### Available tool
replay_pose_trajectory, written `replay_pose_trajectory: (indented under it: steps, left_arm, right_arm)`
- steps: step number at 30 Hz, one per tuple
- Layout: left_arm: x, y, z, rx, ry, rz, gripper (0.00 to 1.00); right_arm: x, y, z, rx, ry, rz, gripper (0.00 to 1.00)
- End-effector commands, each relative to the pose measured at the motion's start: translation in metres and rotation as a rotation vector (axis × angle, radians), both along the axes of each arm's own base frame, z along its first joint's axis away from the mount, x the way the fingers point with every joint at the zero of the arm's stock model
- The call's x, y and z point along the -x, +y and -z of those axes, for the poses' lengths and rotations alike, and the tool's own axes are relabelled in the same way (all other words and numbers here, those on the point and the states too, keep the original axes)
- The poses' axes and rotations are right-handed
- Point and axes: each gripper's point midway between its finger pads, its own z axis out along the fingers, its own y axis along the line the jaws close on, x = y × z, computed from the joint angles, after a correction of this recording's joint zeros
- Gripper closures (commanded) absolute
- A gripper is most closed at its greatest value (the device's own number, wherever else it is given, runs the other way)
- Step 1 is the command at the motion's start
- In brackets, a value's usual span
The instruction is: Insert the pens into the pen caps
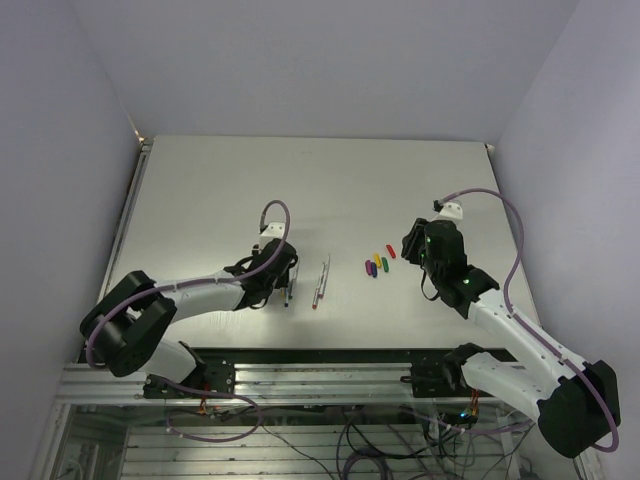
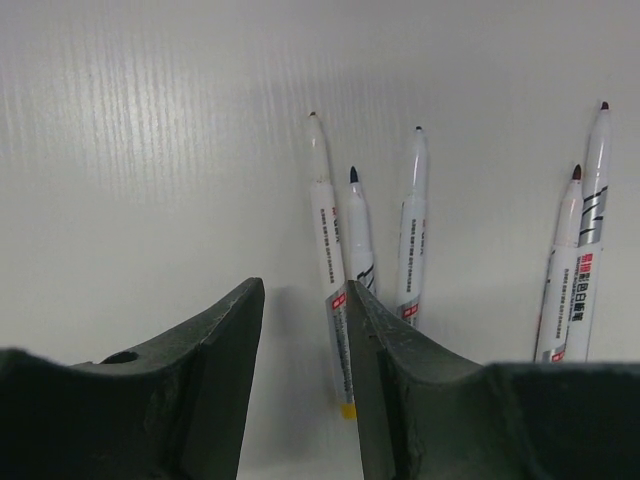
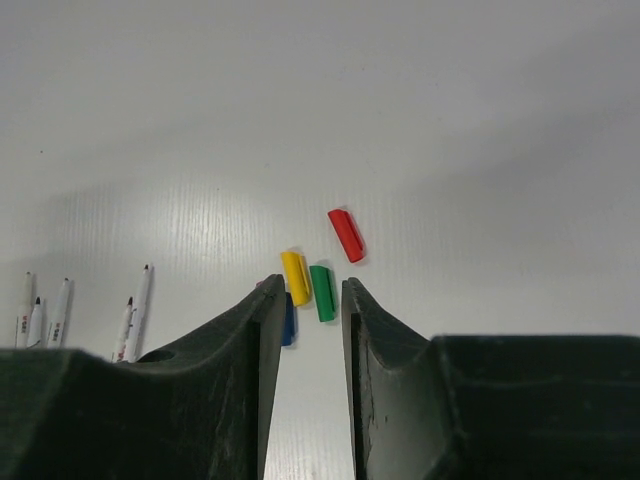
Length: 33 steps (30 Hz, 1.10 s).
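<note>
Places are given from the cluster of pen caps (image 1: 378, 263) on the bench (image 1: 220, 180). Nearest, the two arms are bolted at the bench's near edge, one on each side of the caps.

The left gripper (image 2: 305, 290) is low over the bench, well to the left of the caps. Its jaws stand partly open with bare bench between them, and they grip nothing. A yellow-ended pen (image 2: 325, 220) lies along the inner face of the finger (image 2: 400, 400) on the caps' side; I cannot tell whether it touches that finger. Close beside it, toward the caps, lie a blue-tipped pen (image 2: 358, 235) and a dark-tipped pen (image 2: 413, 220). Closer still to the caps lies a pair of pens (image 2: 580, 260) with dark red tips. All five lie roughly parallel, with their tips pointing away from the left gripper.

The right gripper (image 3: 308, 295) is just to the right of the caps. Its jaws are a narrow gap apart and hold nothing. The green cap (image 3: 322, 292) shows in that gap, just past the fingertips. The yellow cap (image 3: 296, 277) lies just beside the green one. The blue cap (image 3: 288, 320) is partly hidden behind one finger. The magenta cap (image 1: 368, 266) is on the cluster's left side. The red cap (image 3: 346, 235) lies farthest, slightly apart from the others.
</note>
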Motion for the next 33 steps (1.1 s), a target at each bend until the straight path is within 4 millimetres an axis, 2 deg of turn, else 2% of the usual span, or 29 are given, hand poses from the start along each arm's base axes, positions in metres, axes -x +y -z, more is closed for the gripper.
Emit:
replay_pose_trajectory:
  steps: [1,20,33]
  left_arm:
    - [-0.008,-0.02,-0.01,0.052,-0.021,0.021,0.5]
    - [-0.004,-0.014,0.001,-0.001,0.012,-0.002,0.56]
    - [0.006,0.001,0.003,-0.074,0.061,-0.02,0.6]
  right_arm:
    - [0.0,-0.001,-0.001,-0.013,-0.015,0.017,0.7]
    - [-0.001,0.003,0.005,-0.035,0.001,0.016,0.71]
    - [0.0,0.006,0.006,-0.056,0.001,0.008,0.72]
